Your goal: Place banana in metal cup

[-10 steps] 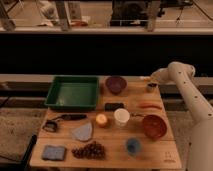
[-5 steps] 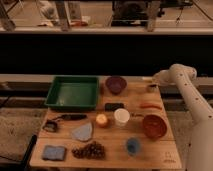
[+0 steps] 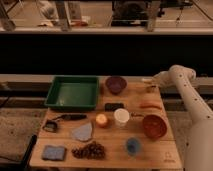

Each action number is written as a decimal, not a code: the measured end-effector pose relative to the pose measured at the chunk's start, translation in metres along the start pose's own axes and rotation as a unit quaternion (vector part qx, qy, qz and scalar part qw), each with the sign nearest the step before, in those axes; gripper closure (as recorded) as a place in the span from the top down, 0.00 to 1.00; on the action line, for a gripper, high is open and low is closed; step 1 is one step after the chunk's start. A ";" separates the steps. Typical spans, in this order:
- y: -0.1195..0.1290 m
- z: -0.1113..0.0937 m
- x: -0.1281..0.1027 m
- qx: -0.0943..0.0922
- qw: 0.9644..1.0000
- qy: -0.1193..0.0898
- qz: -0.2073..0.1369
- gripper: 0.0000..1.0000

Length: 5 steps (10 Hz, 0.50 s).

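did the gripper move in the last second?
Yes. The gripper sits at the table's far right edge, just right of the purple bowl, almost the same spot as before; the shift is slight.

The white arm's gripper [image 3: 148, 80] hangs over the wooden table's [image 3: 165, 150] upper right corner. Below it, a slim orange-red stick [image 3: 150, 105] and a red-brown bowl [image 3: 154, 125] block the right side. The round purple bowl [image 3: 115, 84] and green rectangular tray [image 3: 73, 92] obstruct the upper edge leftward. Bare wood lies at lower right.
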 end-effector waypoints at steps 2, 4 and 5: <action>-0.001 0.003 -0.001 -0.003 1.000 0.009 0.001 0.11; -0.004 0.004 -0.006 -0.002 1.000 0.018 0.000 0.30; -0.006 0.005 -0.011 -0.002 1.000 0.022 -0.002 0.42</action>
